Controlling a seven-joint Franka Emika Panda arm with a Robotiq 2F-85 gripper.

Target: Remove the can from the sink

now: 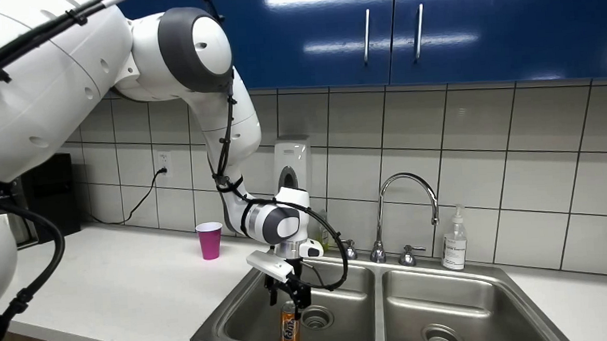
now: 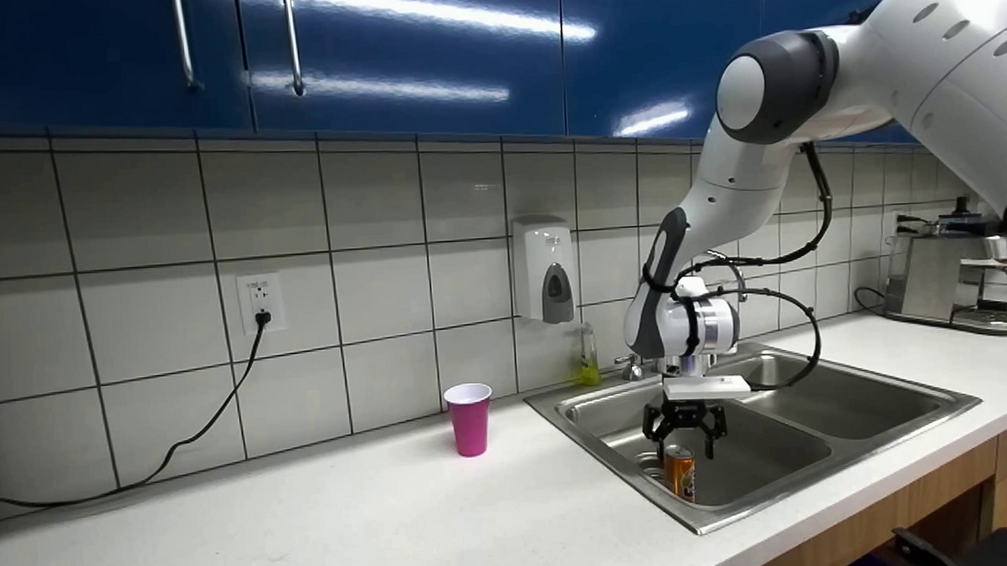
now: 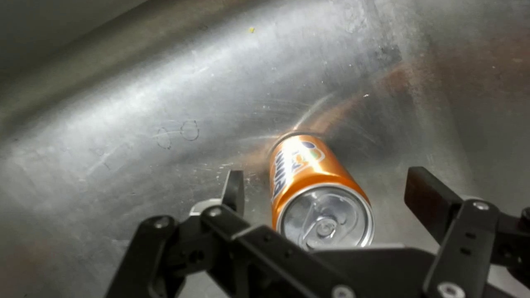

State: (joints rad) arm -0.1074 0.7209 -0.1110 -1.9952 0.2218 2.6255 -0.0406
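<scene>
The orange can with a silvery top stands upright in a sink bowl. It shows in both exterior views (image 1: 290, 328) (image 2: 680, 475) and in the wrist view (image 3: 316, 165). The double-basin steel sink (image 1: 379, 312) is set in the counter; the can is in the bowl nearer the pink cup, beside the drain. My gripper (image 1: 286, 307) (image 2: 685, 455) (image 3: 325, 182) points down into that bowl, open, at about the height of the can's top. In the wrist view the fingers lie either side of the can with gaps, the left finger closer. The gripper body hides a little of the lid's near edge.
A chrome faucet (image 1: 408, 178) and a soap bottle (image 1: 454, 243) stand behind the sink. A pink cup (image 1: 210, 241) (image 2: 470, 420) stands on the counter beside it. A dispenser (image 2: 543, 269) hangs on the wall. The bowl's walls surround the gripper, and blue cabinets (image 1: 317, 29) hang above.
</scene>
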